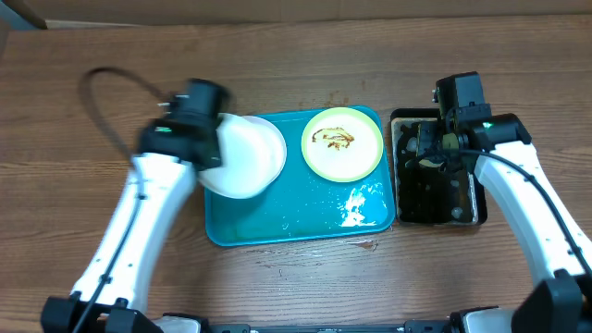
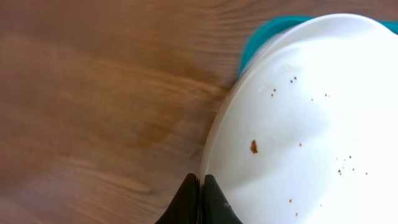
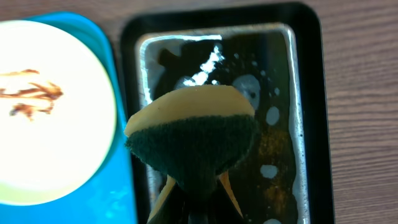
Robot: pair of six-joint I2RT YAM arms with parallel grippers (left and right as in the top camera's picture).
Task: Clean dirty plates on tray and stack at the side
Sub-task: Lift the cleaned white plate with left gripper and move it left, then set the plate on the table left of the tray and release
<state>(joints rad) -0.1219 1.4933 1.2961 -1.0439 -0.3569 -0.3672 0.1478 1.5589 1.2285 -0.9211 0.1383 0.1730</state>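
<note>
White plate (image 1: 245,157): round, shallow, plain white; wrist view shows it mostly clean, with a scatter of small brown specks and one larger crumb near the rim. It is held over the left side of the tray (image 1: 277,227), almost all of it above the turquoise floor, raised well off it. Yellow-green plate (image 1: 343,143): round, pale, with a squiggle of brown sauce at its centre, lying flat in the tray's far right corner, apart from the white plate. Tray floor near its front right corner shows a shiny wet patch. Left arm runs from the near left of the tray diagonally up to the tray's left edge, wrist bent toward the white plate. Left gripper (image 2: 200,198): dark fingers pressed together on the white plate's rim at its left side, pinching it. Right arm reaches from the near right of the tray up to the black tray (image 1: 467,215), which stands just beside the turquoise tray's right rim; the wrist hangs over it, pointing down. Right gripper (image 3: 194,208): clamped on a sponge (image 3: 193,140), yellow with a dark green scouring face, squeezed narrow where the fingers pinch it and fanning out above. Sponge hangs over the black tray's wet, beaded floor, just right of the yellow-green plate.
</note>
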